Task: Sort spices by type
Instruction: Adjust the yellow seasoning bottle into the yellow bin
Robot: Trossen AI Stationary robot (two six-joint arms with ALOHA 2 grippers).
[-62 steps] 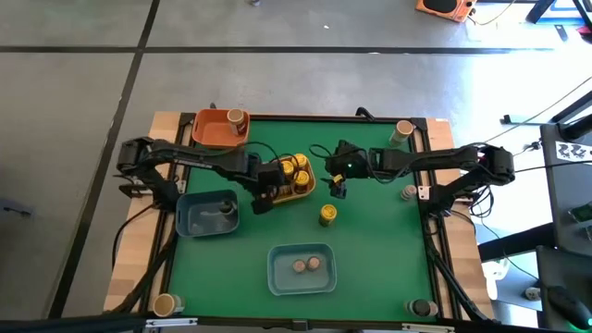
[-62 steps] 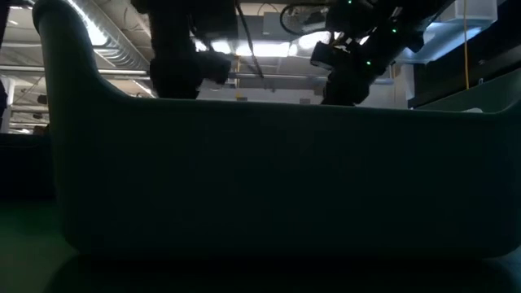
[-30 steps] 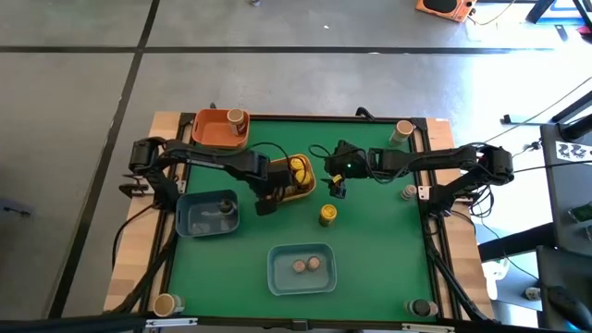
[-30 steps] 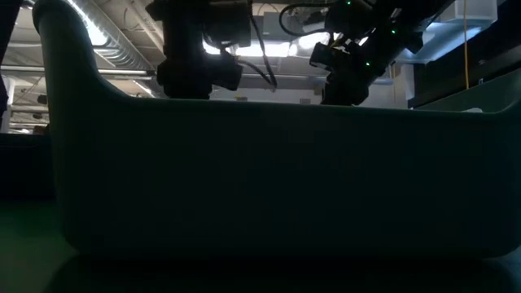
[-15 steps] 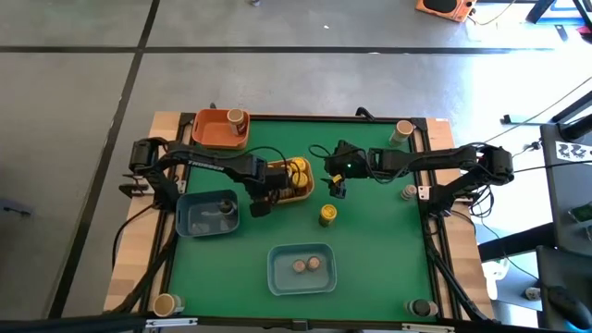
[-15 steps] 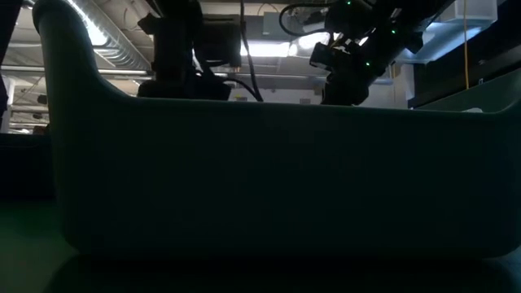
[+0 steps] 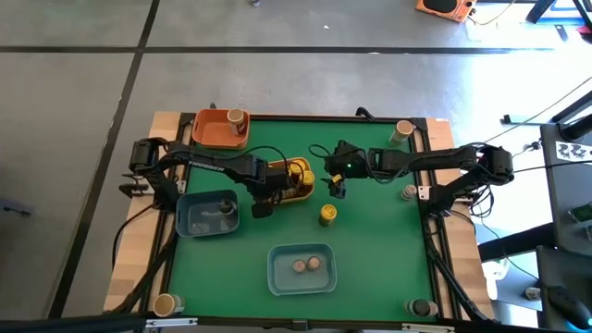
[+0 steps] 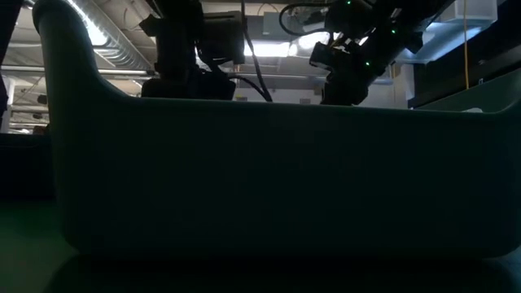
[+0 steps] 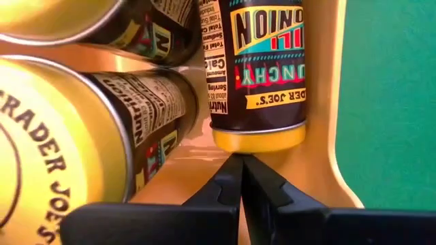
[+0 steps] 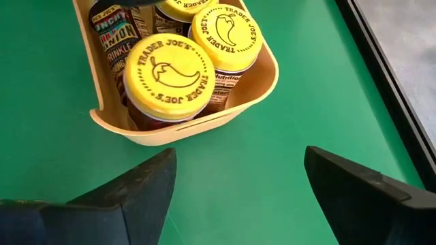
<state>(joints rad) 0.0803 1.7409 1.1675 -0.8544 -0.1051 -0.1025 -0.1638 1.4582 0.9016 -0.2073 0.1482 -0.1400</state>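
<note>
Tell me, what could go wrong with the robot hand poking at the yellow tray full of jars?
1. The left gripper is shut, its fingertips pressed together right under a tipped jar in the yellow tray. A push could roll that jar into its neighbours.
2. The jars are packed tight, so nudging them might shove the light tray across the table.
3. The right gripper hangs open close to the tray, so the two arms might bump.
</note>
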